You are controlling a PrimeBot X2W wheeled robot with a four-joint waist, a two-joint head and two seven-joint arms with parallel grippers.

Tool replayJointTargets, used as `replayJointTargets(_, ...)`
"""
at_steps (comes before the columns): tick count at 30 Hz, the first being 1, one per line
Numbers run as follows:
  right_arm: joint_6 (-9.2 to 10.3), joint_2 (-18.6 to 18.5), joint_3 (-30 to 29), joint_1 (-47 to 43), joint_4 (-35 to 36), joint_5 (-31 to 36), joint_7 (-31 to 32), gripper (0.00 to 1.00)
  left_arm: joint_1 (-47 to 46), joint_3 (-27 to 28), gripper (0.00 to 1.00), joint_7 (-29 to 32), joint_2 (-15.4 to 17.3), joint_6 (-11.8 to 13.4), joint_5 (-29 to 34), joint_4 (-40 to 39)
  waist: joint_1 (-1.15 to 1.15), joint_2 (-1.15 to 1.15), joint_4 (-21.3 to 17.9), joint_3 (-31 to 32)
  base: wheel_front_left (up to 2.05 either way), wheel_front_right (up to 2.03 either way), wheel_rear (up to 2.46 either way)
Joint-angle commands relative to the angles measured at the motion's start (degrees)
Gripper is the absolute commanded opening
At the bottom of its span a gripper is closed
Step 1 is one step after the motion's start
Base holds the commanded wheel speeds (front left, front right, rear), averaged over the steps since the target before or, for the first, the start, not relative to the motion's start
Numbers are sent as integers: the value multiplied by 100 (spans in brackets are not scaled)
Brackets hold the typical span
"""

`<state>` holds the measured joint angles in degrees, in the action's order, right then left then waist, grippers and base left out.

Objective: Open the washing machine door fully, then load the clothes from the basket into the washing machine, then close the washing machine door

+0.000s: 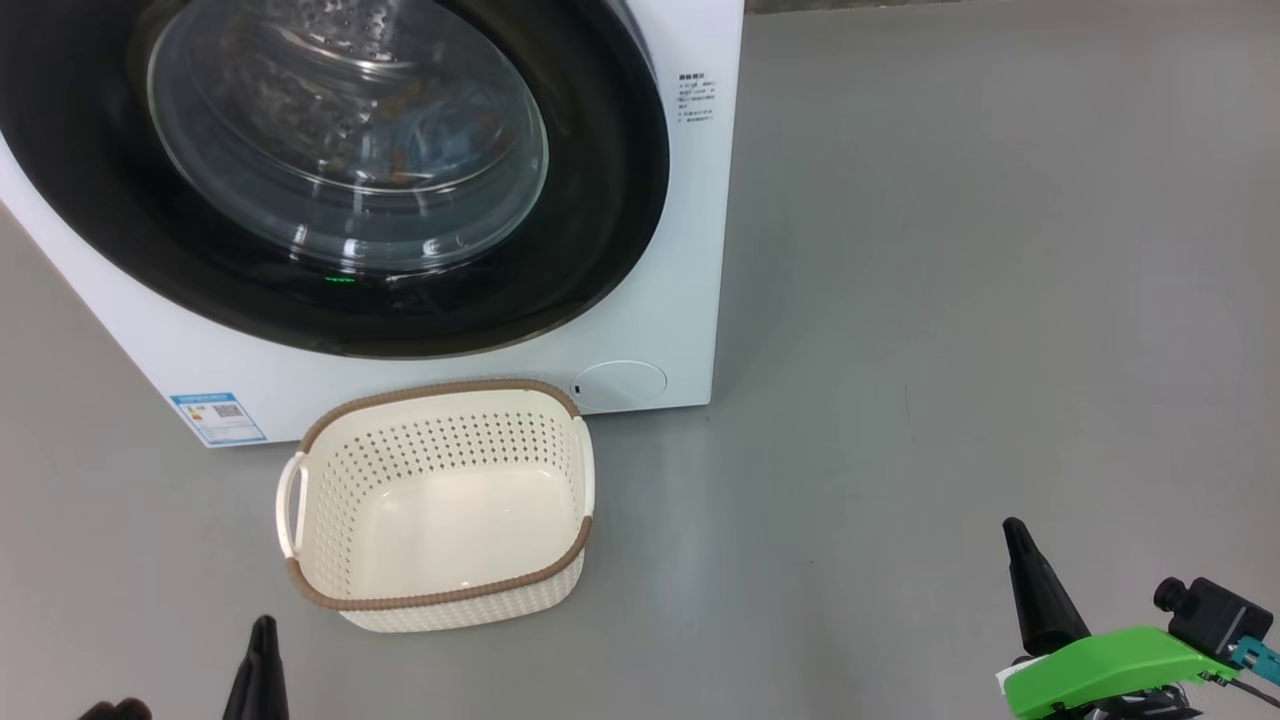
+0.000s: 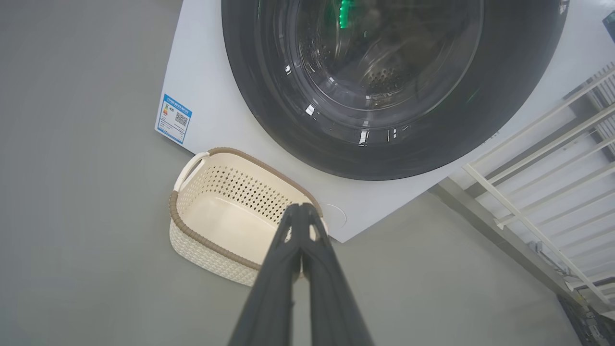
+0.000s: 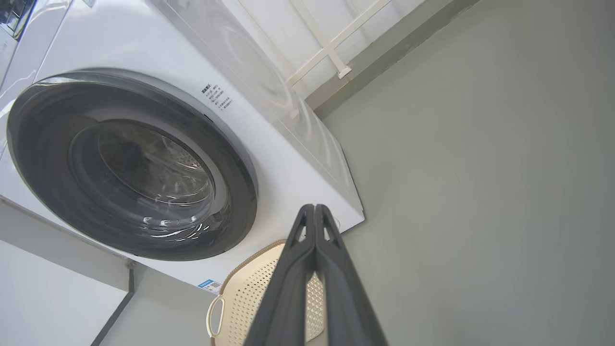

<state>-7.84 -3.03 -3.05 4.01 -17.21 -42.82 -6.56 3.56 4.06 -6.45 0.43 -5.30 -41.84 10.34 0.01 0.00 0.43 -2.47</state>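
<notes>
1. My left claw (image 1: pixel 264 632) was pressed together and carried nothing. It sat well above the floor (image 1: pixel 900 300), near the near left corner of the basket (image 1: pixel 440 390). A careless sweep to the right from there could have knocked that light basket away.
2. The washing machine door (image 1: pixel 620 200) sat flush in the front of the washing machine (image 1: pixel 690 260). I could not tell whether it had caught shut. If it had not, it could have swung out over the basket.
3. My right claw (image 1: pixel 1013 528), also pressed together and empty, hung well apart to the right, so I judged little risk there.
4. The basket stood on the floor just beside the machine's lower front edge, with nothing in it.
5. Through the door's glass, the drum (image 1: pixel 330 60) seemed to hold the clothes (image 1: pixel 432 126), pale blue with orange-brown specks, blurred by reflections.
</notes>
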Motion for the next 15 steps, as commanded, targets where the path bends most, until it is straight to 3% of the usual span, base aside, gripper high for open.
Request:
replayJointTargets(1,14,-12,5,153,172,-182,48,0,-253,97,0,46,113,-30,-181,-98,-1,0,-1,4,0,0,0)
replayJointTargets(15,18,-7,-62,165,200,-1078,286,0,-389,125,0,281,138,-65,-1097,-9,-1,0,-9,47,0,0,0)
